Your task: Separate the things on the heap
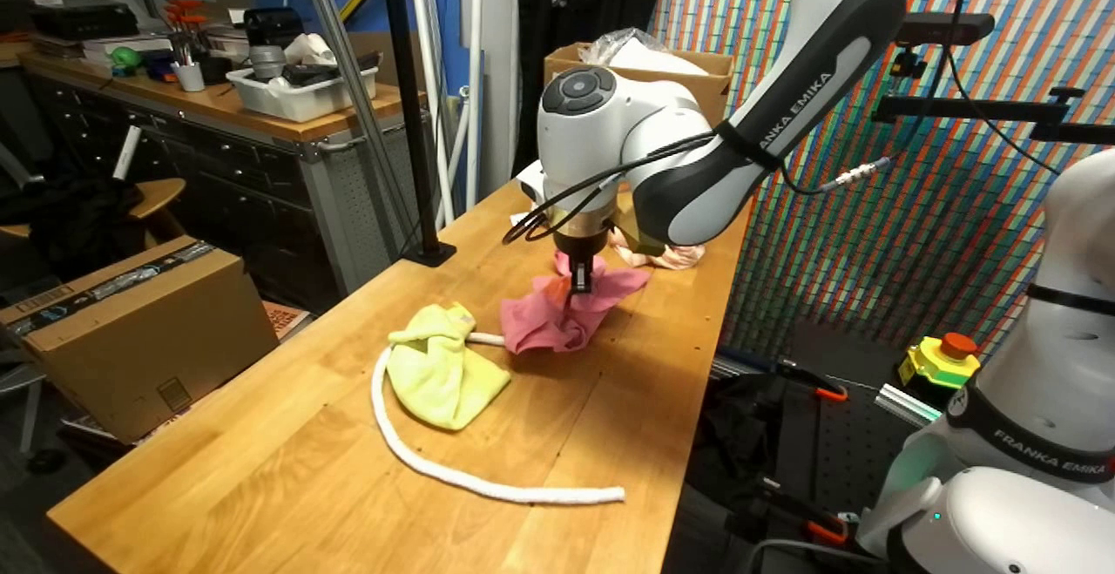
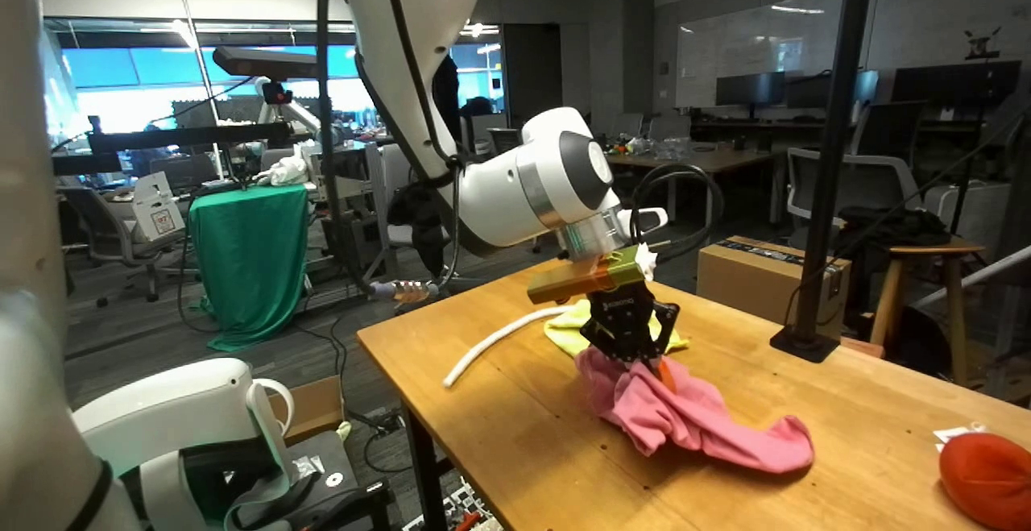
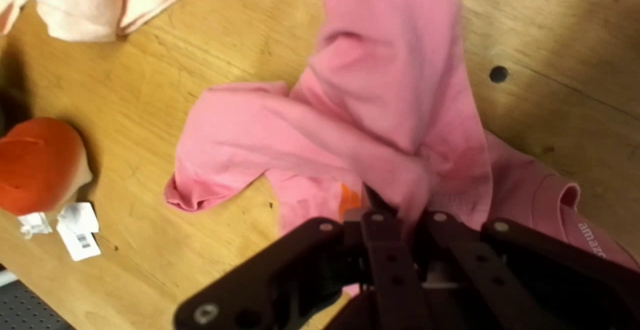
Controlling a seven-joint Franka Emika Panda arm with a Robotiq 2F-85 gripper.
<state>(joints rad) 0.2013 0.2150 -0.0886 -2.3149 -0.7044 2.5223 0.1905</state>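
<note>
If lifted, the pink cloth [image 1: 542,326] could drag the yellow cloth [image 1: 440,374] along, because the rope [image 1: 514,494] running beneath the yellow seems to reach the pink cloth's edge. The pink cloth looks crumpled, folds splayed; the yellow lies rumpled just beside it; the white rope curves away. The claw [image 3: 407,210] narrowly pinches a pink fold.

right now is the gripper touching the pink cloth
Touching: the wrist view shows it, with a bunched fold of the pink cloth pinched in the gripper.
</note>
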